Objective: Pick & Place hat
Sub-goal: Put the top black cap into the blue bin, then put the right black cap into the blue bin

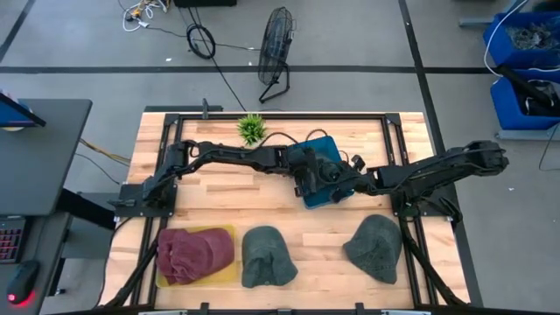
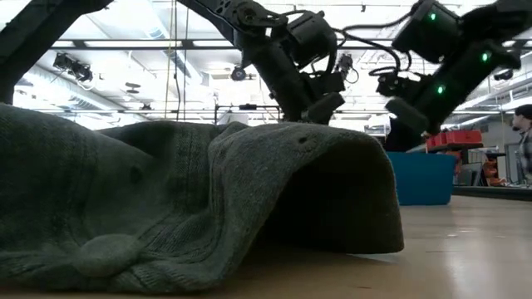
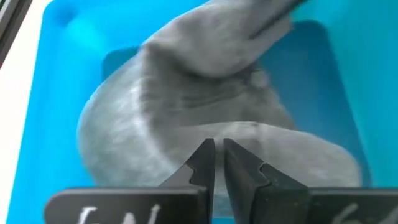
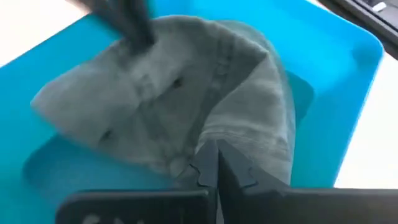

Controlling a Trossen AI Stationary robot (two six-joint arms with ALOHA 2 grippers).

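A grey hat [image 3: 186, 106] [image 4: 186, 93] sits over the inside of a blue bin [image 1: 320, 145] at the table's far middle. Both arms meet above this bin. My left gripper [image 3: 217, 155] and my right gripper [image 4: 211, 163] are each shut on opposite sides of that hat. In the high view the two wrists hide the hat. The bin [image 2: 424, 178] also shows in the low view, behind a hat lying close to the camera. My left gripper pinches the grey hat's edge [image 3: 217, 134] between its two fingers, coming from above and pointing down into the bin. The fingertips hide the exact spot. My right gripper pinches the hat's opposite edge [image 4: 208, 134] between shut fingers, also from above. The cloth bunches in folds between the two holds.
Three more hats lie along the table's near edge: a red one [image 1: 194, 254] on a yellow tray [image 1: 229, 273], a dark grey one [image 1: 267, 255] in the middle, a grey one [image 1: 376, 247] to the right. A small green plant [image 1: 251, 129] stands at the far edge.
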